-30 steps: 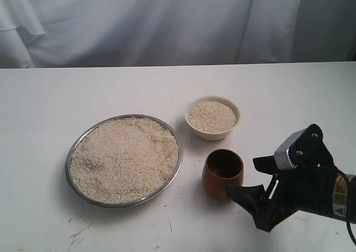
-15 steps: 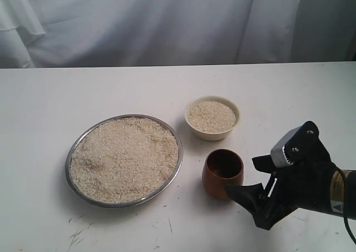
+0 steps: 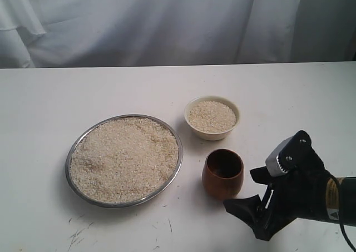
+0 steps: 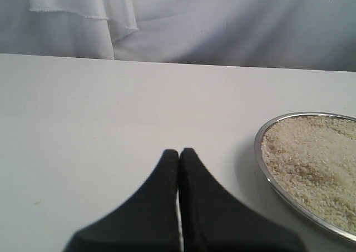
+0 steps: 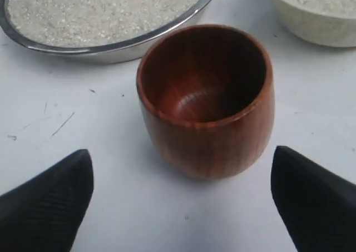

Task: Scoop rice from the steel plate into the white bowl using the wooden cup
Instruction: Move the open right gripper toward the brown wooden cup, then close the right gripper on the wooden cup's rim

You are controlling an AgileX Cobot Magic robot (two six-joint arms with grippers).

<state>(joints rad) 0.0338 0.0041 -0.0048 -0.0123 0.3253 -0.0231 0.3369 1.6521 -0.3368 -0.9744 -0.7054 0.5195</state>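
The steel plate (image 3: 68,162) lies left of centre with a wide heap of rice (image 3: 125,157) in it. The white bowl (image 3: 211,134) behind the cup also holds rice. Between them and the front stands the wooden cup (image 3: 222,174), upright and empty. My right gripper (image 3: 239,188) is open just to the cup's front right, not touching it. In the right wrist view the cup (image 5: 206,96) stands beyond the spread fingertips of the right gripper (image 5: 181,151). The left gripper (image 4: 179,151) is shut on nothing, held well above the table, with the plate ahead to its right; it is outside the exterior view.
The white table (image 3: 83,96) runs back to a white curtain (image 3: 167,24). Small dark scuff marks (image 3: 75,235) dot the table's front. The right arm's body (image 3: 311,196) fills the front right corner.
My right gripper has come down a little, still open. The cup, bowl and plate have not moved.
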